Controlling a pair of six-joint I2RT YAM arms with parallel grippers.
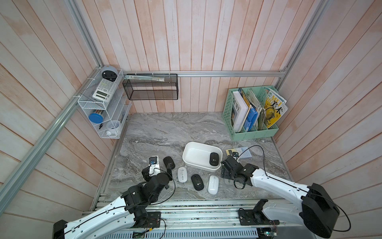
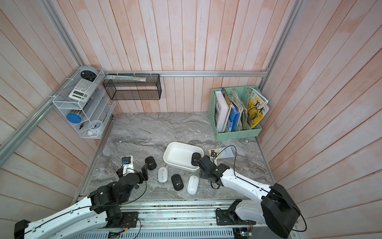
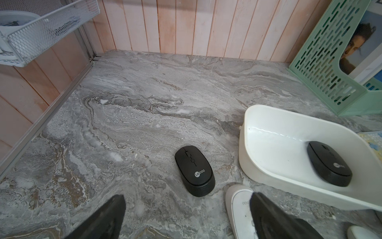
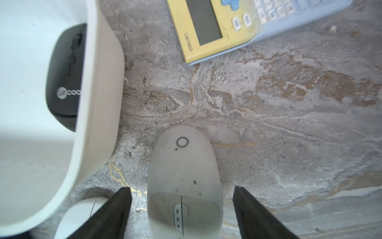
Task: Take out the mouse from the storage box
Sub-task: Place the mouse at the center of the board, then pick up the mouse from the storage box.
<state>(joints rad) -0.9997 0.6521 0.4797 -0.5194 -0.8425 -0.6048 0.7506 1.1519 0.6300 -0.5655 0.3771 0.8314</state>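
The white storage box [image 1: 196, 155] [image 2: 177, 154] lies mid-table, and a black mouse [image 1: 214, 159] [image 3: 328, 163] [image 4: 64, 78] rests at its right end. My right gripper [image 1: 226, 177] [image 4: 182, 188] hovers just off the box's near right corner. It is open, and a white mouse [image 4: 182, 175] lies on the table between its fingers with a gap on each side. My left gripper [image 1: 157, 170] [image 3: 187, 195] is open and empty. It hovers at the near left, just short of another black mouse [image 3: 194, 170].
More mice lie on the table in front of the box: white [image 1: 182, 174], black [image 1: 197, 182], white [image 1: 213, 184]. A yellow-blue calculator [image 1: 239, 152] lies right of the box. A mint file holder [image 1: 252, 115] stands back right.
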